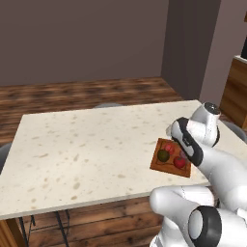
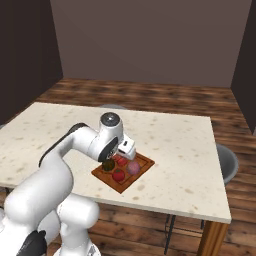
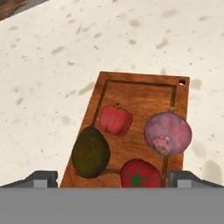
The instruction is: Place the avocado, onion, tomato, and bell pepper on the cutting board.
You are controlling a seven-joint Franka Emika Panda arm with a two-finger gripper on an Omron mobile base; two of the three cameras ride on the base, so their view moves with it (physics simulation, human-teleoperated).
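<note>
The reddish-brown cutting board lies on the pale speckled table and carries all four vegetables. On it, the dark avocado is at the left, the red bell pepper beside it, the pink-maroon onion at the right, and the tomato with its green star nearest the camera. My gripper hovers above the board's near end, open, nothing between its fingertips. In the right base view the gripper hangs just over the board, avocado, tomato and onion.
The board sits near the table's front right edge, close to the robot's base. Grey chairs stand at the table's sides. Wooden floor and dark walls lie beyond.
</note>
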